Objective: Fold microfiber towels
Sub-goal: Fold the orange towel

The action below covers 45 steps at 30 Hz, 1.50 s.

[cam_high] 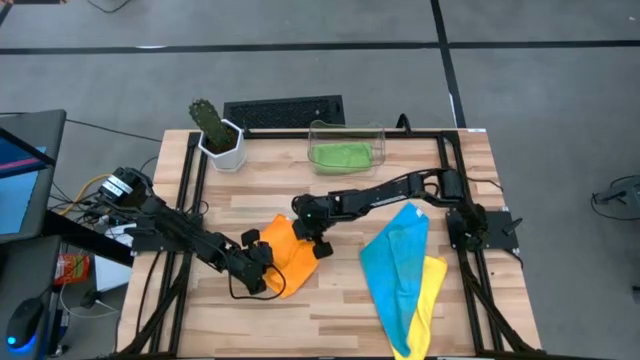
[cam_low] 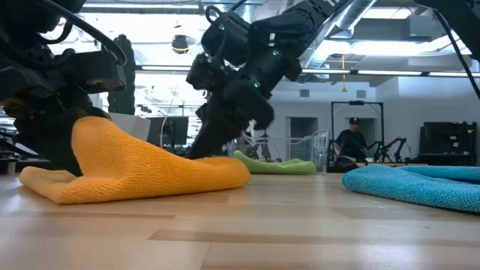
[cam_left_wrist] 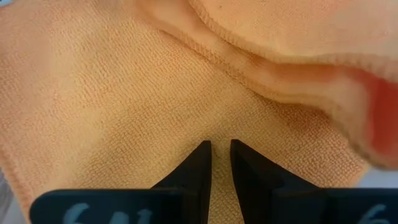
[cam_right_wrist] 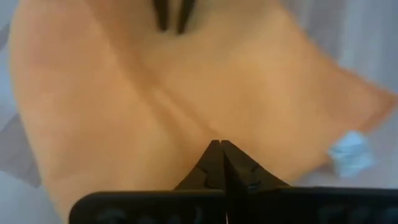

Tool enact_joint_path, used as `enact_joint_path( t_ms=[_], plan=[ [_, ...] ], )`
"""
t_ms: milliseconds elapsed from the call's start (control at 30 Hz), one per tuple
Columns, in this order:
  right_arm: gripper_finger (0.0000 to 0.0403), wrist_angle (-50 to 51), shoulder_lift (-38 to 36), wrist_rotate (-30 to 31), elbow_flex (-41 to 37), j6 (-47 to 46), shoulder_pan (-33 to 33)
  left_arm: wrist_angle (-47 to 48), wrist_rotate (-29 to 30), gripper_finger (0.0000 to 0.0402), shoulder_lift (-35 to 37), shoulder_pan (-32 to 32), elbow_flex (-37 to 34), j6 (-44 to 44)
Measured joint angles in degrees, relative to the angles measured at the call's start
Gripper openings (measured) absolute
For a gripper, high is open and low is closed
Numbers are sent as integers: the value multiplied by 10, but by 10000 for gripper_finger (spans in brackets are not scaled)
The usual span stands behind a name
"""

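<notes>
My right hand [cam_high: 318, 243] is shut at the orange towel [cam_high: 285, 255]; my left hand [cam_high: 258, 270] is slightly open over its left side, holding nothing. The towel lies mid-surface, humped. It looks light, limp and nappy, so I'd take it by the hemmed edges. The left fingertips are in plain view above the cloth; I can't judge how many layers, if any, the right pair has caught.

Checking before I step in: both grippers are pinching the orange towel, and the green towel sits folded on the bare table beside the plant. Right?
Not quite. The green towel lies inside the clear bin, as the high view shows. The left gripper and right gripper are both at the orange towel, but the left isn't pinching it, and I can't tell whether the right is.
</notes>
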State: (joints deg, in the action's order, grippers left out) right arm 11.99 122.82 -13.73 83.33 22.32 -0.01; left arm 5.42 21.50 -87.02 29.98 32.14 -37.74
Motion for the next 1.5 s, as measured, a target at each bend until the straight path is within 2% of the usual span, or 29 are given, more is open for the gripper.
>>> enact_joint_path(
  t_ms=[300, 500, 700, 833, 967, 1033, 1167, 1300, 1500],
  plan=[
    [19, 15, 0, 3, 9, -28, -23, 2, 1, 54, 0, 0, 0, -2],
    [87, 41, 0, -18, 10, -25, -21, 3, 3, 54, 0, 0, 0, 5],
    [159, 24, -40, -10, 15, -81, -20, 5, 3, 54, 0, 0, 0, 6],
    [185, 4, -66, -9, 15, -130, -11, 12, 9, 54, 0, 0, 0, 3],
    [190, -23, -54, -6, 15, -184, 33, 3, 15, 54, 0, -2, 0, -7],
    [188, -29, -39, 10, 14, -206, 59, -42, 10, 54, 0, -6, -6, -9],
    [179, -29, -34, 73, 14, -224, 110, -130, -8, 54, 0, -16, -21, -4],
    [169, -22, -35, 137, 14, -251, 154, -148, 3, 54, 0, -32, -25, -35],
    [158, -39, -36, 195, 14, -323, 201, -189, -18, 54, 0, -40, -25, -41]
  ],
)
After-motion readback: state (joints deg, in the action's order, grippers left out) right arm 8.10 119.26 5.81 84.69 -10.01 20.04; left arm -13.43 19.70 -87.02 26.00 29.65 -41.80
